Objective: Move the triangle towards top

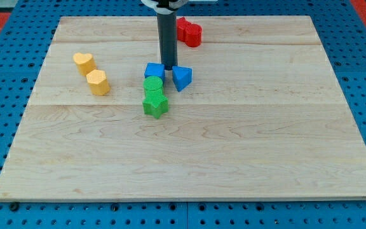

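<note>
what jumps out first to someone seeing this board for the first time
The dark rod comes down from the view's top centre, my tip set between the blue cube and the blue triangle. Just below sit a green cylinder and green star, with two yellow blocks at left and two red blocks at top.

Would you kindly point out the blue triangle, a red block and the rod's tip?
blue triangle (182, 77): camera view, on its front face.
red block (190, 32): camera view, on its top.
my tip (168, 68): camera view, rod's very end, between blue cube (154, 70) and triangle.
</note>
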Robot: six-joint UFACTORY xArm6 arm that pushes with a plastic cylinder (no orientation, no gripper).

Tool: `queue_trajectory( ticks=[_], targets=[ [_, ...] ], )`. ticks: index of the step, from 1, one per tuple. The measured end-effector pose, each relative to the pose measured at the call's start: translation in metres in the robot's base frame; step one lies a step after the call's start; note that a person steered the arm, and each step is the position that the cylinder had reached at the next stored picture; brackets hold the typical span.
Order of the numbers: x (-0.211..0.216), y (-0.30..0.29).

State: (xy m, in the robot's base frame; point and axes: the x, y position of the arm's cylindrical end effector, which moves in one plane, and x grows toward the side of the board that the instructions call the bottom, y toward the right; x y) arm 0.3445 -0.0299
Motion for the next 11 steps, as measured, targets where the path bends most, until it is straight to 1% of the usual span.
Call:
queue_trajectory(
  ticks=[1, 2, 3, 4, 5, 6, 7, 8, 9, 11],
  targets=[
    [-0.008, 0.001],
    [-0.008, 0.026],
    [0.025, 0.112],
    [0.116, 0.092],
    [0.115, 0.027],
    [0.106, 0.012],
    [0.079, 0.012],
    [0.064, 0.017],
    [0.063, 0.040],
    [0.064, 0.061]
  ],
)
